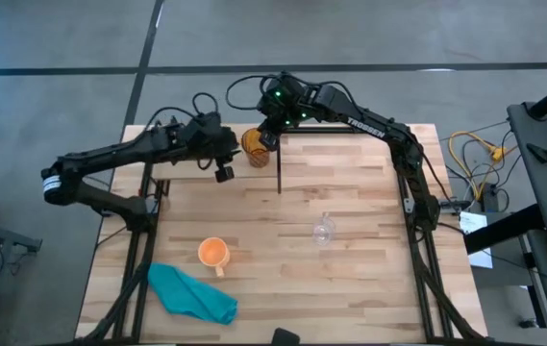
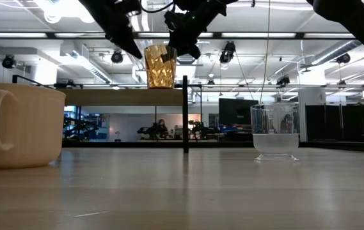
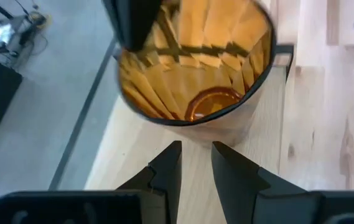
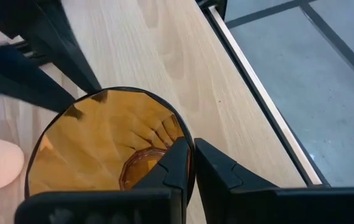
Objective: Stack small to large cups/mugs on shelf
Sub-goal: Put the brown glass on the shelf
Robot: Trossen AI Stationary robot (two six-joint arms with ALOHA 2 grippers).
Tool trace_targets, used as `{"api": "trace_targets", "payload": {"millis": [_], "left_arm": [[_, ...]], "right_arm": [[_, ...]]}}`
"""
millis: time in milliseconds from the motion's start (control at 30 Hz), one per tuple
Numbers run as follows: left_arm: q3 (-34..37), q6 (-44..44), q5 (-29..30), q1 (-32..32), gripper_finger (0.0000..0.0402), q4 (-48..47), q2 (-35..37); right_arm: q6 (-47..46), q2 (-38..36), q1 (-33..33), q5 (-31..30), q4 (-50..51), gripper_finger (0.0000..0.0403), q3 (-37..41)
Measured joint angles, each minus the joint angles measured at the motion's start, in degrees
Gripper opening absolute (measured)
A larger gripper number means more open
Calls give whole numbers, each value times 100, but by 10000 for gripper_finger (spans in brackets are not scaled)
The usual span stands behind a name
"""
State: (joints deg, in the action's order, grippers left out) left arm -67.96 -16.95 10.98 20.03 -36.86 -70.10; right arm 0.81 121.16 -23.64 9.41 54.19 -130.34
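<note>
Right hand (image 4: 192, 163) pinches amber tumbler (image 1: 254, 146) rim; arm (image 1: 374, 125) reads TROSSEN; left hand (image 3: 194, 163) narrow, empty.

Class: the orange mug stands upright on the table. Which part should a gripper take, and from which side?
Probably the rim wall of the orange mug, from above, one finger inside and one outside. Its mouth faces up and open, and the handle juts toward the teal cloth, so take the rim away from the handle.

You see the amber tumbler (image 1: 254, 146) upright in the right hand's grip, orange mug (image 1: 213, 253) and clear cup (image 1: 323, 231) upright on the table, well apart.
</note>
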Motion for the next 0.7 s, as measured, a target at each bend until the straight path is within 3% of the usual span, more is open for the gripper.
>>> {"api": "trace_targets", "payload": {"millis": [300,700], "left_arm": [[2,2,9,0,74,94,652],[33,4,15,0,74,789,747]], "right_arm": [[-126,0,0,-2,-5,20,0],[-250,0,0,-2,-24,32,-2]]}}
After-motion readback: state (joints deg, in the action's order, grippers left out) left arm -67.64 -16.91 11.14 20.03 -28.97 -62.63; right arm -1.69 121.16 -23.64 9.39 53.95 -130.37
